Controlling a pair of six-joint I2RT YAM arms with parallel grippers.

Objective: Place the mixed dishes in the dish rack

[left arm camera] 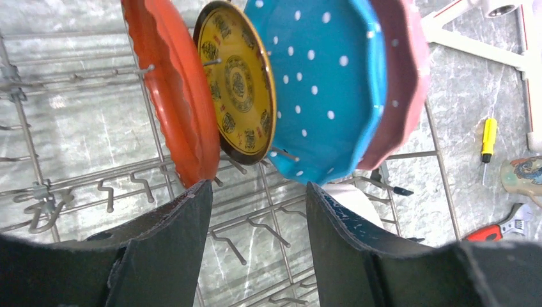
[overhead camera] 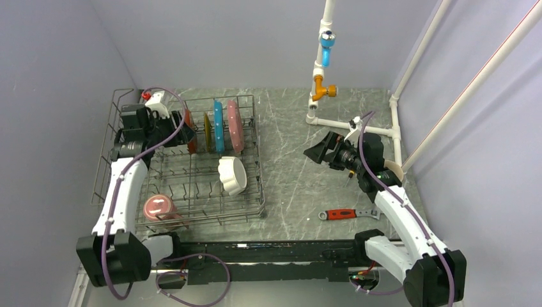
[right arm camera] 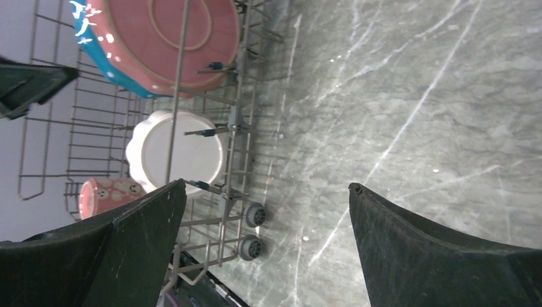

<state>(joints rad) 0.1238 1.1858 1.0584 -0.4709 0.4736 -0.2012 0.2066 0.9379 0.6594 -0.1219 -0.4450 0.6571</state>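
The grey wire dish rack (overhead camera: 261, 167) stands on the left of the table. Upright in its back row are an orange-red plate (left arm camera: 172, 96), a yellow patterned plate (left arm camera: 240, 83), a blue dotted plate (left arm camera: 319, 83) and a pink plate (left arm camera: 399, 83). The white scalloped bowl (overhead camera: 232, 174) lies on its side in the rack, and the pink mug (overhead camera: 158, 208) is at the front left corner. My left gripper (left arm camera: 259, 192) is open just left of the orange-red plate, with nothing between its fingers. My right gripper (overhead camera: 321, 152) hangs wide open over bare table. A cream cup (left arm camera: 523, 178) sits at the far right.
A red-handled wrench (overhead camera: 345, 213) lies on the table in front of the right arm. A yellow screwdriver (left arm camera: 488, 139) lies near the cup. White pipework (overhead camera: 319, 77) with blue and orange fittings rises at the back right. The rack's small wheels (right arm camera: 254, 215) face the open table.
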